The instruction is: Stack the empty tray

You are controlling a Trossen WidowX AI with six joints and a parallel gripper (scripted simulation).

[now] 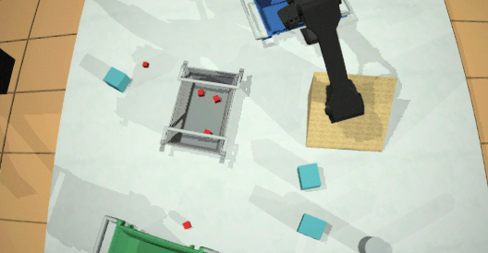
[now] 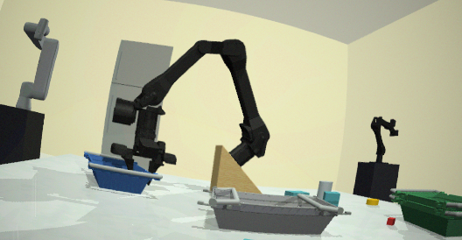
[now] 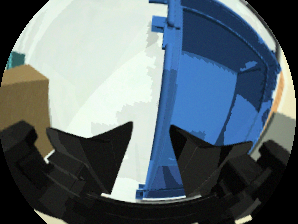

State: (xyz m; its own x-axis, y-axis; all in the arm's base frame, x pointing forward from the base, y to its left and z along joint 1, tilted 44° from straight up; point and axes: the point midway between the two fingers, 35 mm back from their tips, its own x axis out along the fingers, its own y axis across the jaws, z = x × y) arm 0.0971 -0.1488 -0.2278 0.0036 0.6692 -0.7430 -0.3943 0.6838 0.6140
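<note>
The loaded grey tray [image 1: 200,116] [image 2: 273,221] stands with red blocks [image 1: 201,92] [image 1: 216,99] inside. Its two wire bars [image 1: 210,83] [image 1: 189,132] lie in across its top, one near each end. The empty blue tray [image 1: 273,18] [image 2: 118,181] [image 3: 205,90] stands upright on the table; its pale bars [image 1: 251,17] are out at its ends. My gripper [image 2: 141,171] [image 3: 152,125] is partly open, low at the blue tray's long side, one finger outside the wall and one inside. Gaps show on both sides of the wall. The arm hides the fingertips in the top view.
A wooden wedge block [image 1: 319,130] [image 2: 218,169] stands under the forearm's side. Teal blocks [image 1: 116,79] [image 1: 309,176] [image 1: 311,226], loose red blocks [image 1: 145,65] [image 1: 187,224] and a grey cylinder [image 1: 376,246] stand about. A green tray [image 1: 139,243] [image 2: 430,215] is at the front left of the top view.
</note>
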